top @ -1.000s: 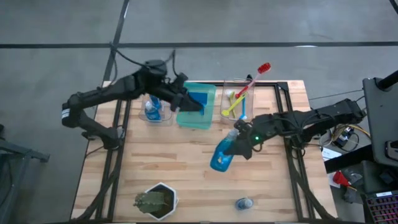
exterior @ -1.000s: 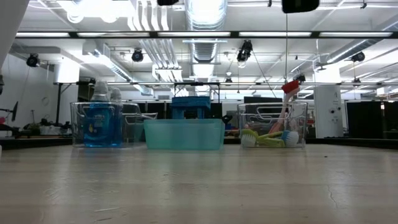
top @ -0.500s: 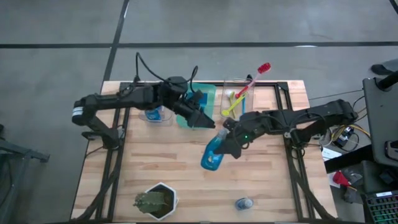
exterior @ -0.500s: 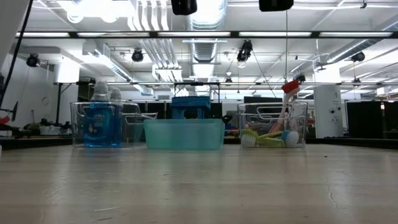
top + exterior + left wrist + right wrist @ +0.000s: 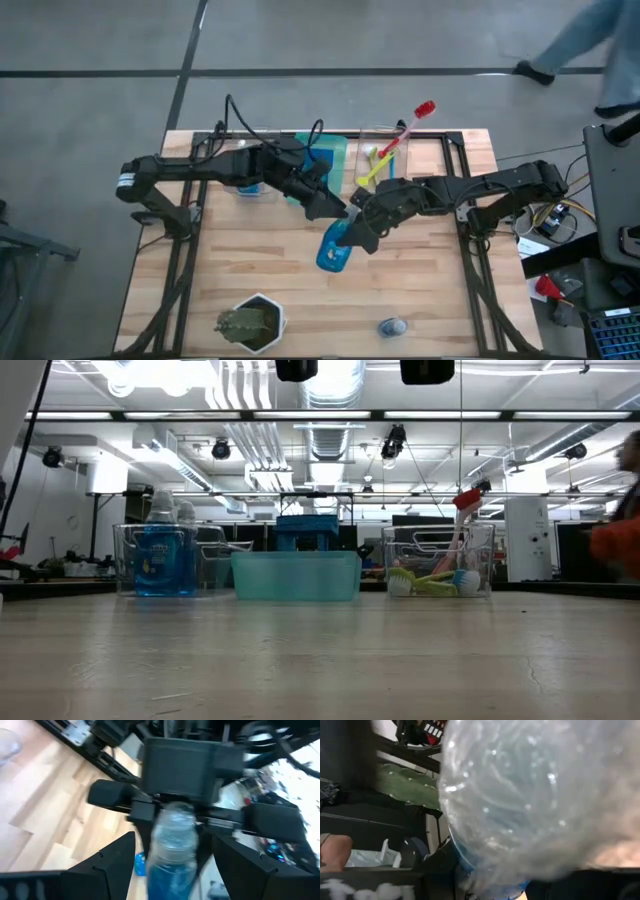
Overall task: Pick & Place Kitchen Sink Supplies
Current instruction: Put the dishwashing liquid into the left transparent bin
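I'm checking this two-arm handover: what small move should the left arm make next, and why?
Probably ease the left tool forward and close it on the blue bottle. The right tool holds that bottle up over the table by its cap end, and in the left wrist view the bottle sits between the left tool's open fingers, not yet gripped.

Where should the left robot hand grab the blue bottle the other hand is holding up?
Probably around the blue bottle's pale cap end. The right gripper pinches it there, the blue body hanging free, and the open left gripper already straddles that end.
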